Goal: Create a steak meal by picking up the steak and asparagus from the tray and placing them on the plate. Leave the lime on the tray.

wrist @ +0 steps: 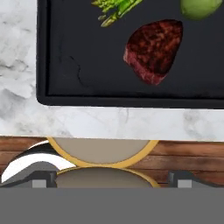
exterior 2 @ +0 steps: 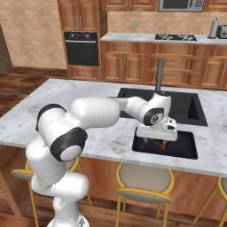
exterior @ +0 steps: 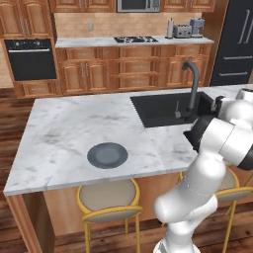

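The black tray [wrist: 74, 52] lies near the counter's front edge, also seen in the right base view as the tray [exterior 2: 184, 144]. On it are the dark red steak [wrist: 154, 50], the green asparagus [wrist: 116, 9] at the view's top, and the yellow-green lime [wrist: 199, 8] in the top right corner. My gripper [wrist: 112, 179] is open and holds nothing; it hovers over the tray's near edge, short of the steak. From the right base view the gripper [exterior 2: 155, 140] hangs just above the tray, with the steak [exterior 2: 161, 144] peeking out beneath it. The dark grey plate [exterior: 107, 155] sits bare, far to the left on the counter.
A black sink basin [exterior: 165, 109] with a dark faucet [exterior: 193, 84] lies behind the tray; from the right it is the sink [exterior 2: 181, 104]. Yellow-framed stools [exterior: 108, 197] stand under the counter's front edge, one stool [wrist: 103, 151] right below the hand.
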